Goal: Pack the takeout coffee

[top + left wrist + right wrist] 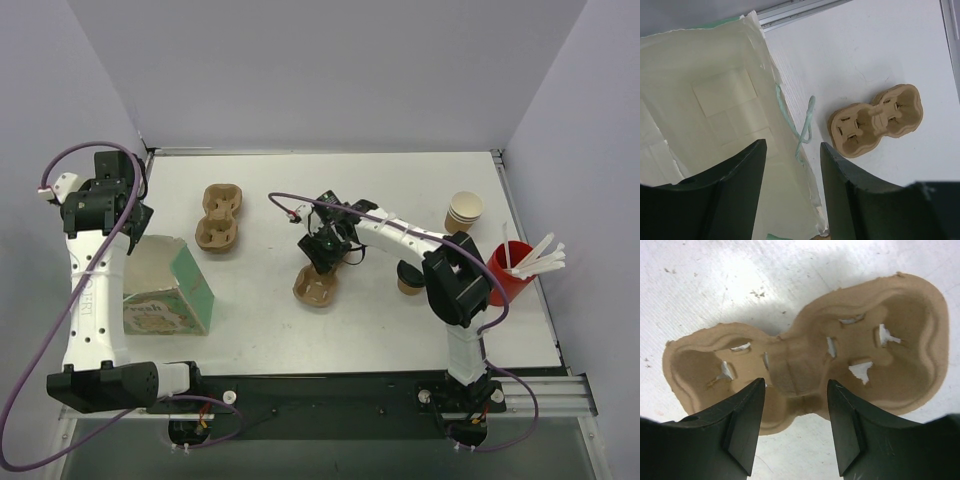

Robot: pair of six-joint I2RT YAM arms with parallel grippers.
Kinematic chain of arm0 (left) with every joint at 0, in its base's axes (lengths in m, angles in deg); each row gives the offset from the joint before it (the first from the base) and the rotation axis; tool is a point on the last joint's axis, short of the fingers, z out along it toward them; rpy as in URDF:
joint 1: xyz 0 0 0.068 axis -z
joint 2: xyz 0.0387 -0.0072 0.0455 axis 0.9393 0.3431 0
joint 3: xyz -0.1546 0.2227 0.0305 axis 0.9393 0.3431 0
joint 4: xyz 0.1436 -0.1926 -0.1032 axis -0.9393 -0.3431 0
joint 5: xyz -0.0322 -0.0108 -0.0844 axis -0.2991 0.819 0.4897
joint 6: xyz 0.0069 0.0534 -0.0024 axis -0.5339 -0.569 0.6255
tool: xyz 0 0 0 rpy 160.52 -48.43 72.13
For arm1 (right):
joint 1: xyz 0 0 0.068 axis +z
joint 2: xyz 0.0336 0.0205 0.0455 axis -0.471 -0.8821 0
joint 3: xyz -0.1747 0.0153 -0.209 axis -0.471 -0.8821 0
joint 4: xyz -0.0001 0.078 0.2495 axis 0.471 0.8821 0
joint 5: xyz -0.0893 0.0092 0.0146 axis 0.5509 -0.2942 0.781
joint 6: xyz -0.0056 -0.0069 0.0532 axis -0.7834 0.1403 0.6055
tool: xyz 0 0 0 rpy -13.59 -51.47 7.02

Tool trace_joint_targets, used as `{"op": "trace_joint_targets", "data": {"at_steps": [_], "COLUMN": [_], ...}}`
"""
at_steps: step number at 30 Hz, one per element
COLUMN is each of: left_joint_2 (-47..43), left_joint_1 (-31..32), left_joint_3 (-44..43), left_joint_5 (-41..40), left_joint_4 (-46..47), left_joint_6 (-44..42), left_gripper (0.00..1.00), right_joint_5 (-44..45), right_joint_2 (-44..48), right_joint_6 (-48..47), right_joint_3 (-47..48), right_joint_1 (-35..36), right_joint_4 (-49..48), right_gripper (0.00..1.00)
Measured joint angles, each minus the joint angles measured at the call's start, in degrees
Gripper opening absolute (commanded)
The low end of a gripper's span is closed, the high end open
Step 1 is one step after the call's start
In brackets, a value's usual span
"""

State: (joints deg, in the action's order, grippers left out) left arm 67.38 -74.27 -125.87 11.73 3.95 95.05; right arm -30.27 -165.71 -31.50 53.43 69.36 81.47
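Right end effector [796, 405] fingers apart over pulp carrier [805, 355], takeout coffee [408, 274] on tabletop [260, 320] partly hidden behind right arm, left end effector [792, 156] apart above open box [705, 100], second carrier [875, 120] alongside.

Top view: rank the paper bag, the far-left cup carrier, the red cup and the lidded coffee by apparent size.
1. paper bag
2. far-left cup carrier
3. red cup
4. lidded coffee
The right arm hides part of the coffee, so the order of 3 and 4 is unsure.
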Motion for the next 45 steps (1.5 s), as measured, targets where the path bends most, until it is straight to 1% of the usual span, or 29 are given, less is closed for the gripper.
{"op": "trace_joint_targets", "data": {"at_steps": [3,5,10,11,14,24,27,35,45], "left_joint_2": [0.17,0.37,0.83,0.85,1.05,1.18,1.18,1.14,1.11], "left_joint_1": [0.00,-0.02,-0.02,-0.02,-0.02,-0.17,-0.22,-0.22,-0.24], "left_joint_3": [0.00,0.00,0.15,0.31,0.63,0.68,0.68,0.87,1.31], "left_joint_5": [0.17,0.17,0.15,0.15,0.20,1.22,1.51,1.90,2.25], "left_joint_4": [-0.02,-0.02,0.00,0.00,-0.04,-0.02,-0.02,0.07,0.09], "left_joint_6": [-0.17,-0.35,-1.09,-1.14,-1.29,-2.21,-2.40,-2.60,-2.62], "left_gripper": [0.58,0.62,0.66,0.67,0.67,0.67,0.67,0.67,0.67], "right_joint_5": [-0.76,-1.18,-2.58,-2.75,-3.08,-3.43,-3.63,-3.96,-4.00], "right_joint_2": [-0.28,-0.94,-1.57,-1.70,-1.77,-1.81,-1.81,-1.79,-1.77], "right_joint_6": [-0.39,-0.39,-0.42,-0.42,-0.50,-0.61,-0.63,-0.72,-0.74], "right_joint_3": [0.00,0.00,0.50,0.66,0.68,0.63,0.63,0.39,-1.18], "right_joint_1": [-1.25,-1.88,-2.23,-2.21,-2.19,-1.38,-0.81,-0.28,1.11], "right_joint_4": [-0.04,-0.07,-0.11,-0.11,-0.09,-0.13,-0.13,-0.76,-1.73], "right_gripper": [0.48,0.48,0.48,0.52,0.56,0.56,0.59,0.61,0.60]}}
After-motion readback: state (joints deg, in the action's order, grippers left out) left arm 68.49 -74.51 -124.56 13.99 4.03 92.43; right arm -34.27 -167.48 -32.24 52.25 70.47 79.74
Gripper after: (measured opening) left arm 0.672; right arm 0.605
